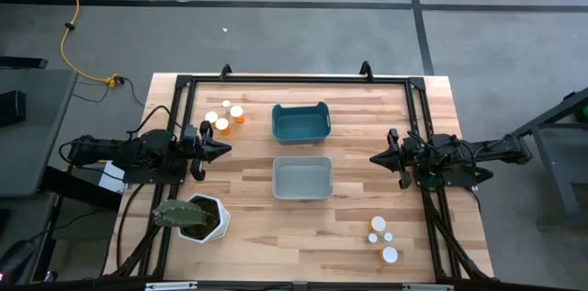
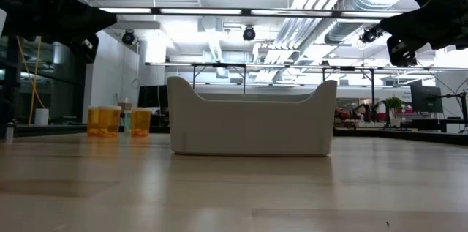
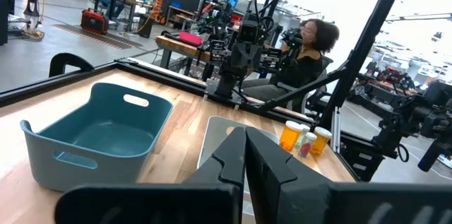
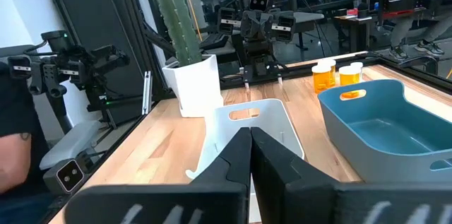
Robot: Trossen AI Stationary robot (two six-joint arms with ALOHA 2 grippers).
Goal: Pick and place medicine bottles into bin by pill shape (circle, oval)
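1. Pale butcher-block table [image 1: 248,227] inside a black frame, grey floor around it; beyond the far edge in the low view, a bright workshop with ceiling ducts and strip lights

2. Near the table's middle, two bins one behind the other, apart: teal bin [image 1: 300,122] toward the far edge, white bin [image 1: 302,178] just on the near side of it; both without contents as seen from above

3. Four medicine bottles [image 1: 225,117] clustered near the far-left corner, white caps up, at least two translucent orange; well apart from the teal bin; same cluster seen as orange bottles [image 2: 117,121] left of the white bin in the low view, upright on the wood

4. Four more medicine bottles, white-capped [image 1: 382,238], grouped near the front-right corner, upright; body colour not clear from above, though orange and greenish in the left wrist view [image 3: 305,139]

5. Left gripper [image 1: 223,148] at the left side of the table, pointing toward the bins, level with the gap between them; fingers [image 3: 263,159] pressed together, holding nothing

6. Right gripper [image 1: 375,157] at the right side, pointing inward at the bins; fingers [image 4: 239,155] likewise closed tip to tip, nothing between them

7. White hexagonal plant pot [image 1: 207,218] with a cactus at the front left, near the left arm

8. Seated person [image 3: 308,47] beyond the table in the left wrist view; another person's sleeve [image 4: 15,139] at the edge of the right wrist view
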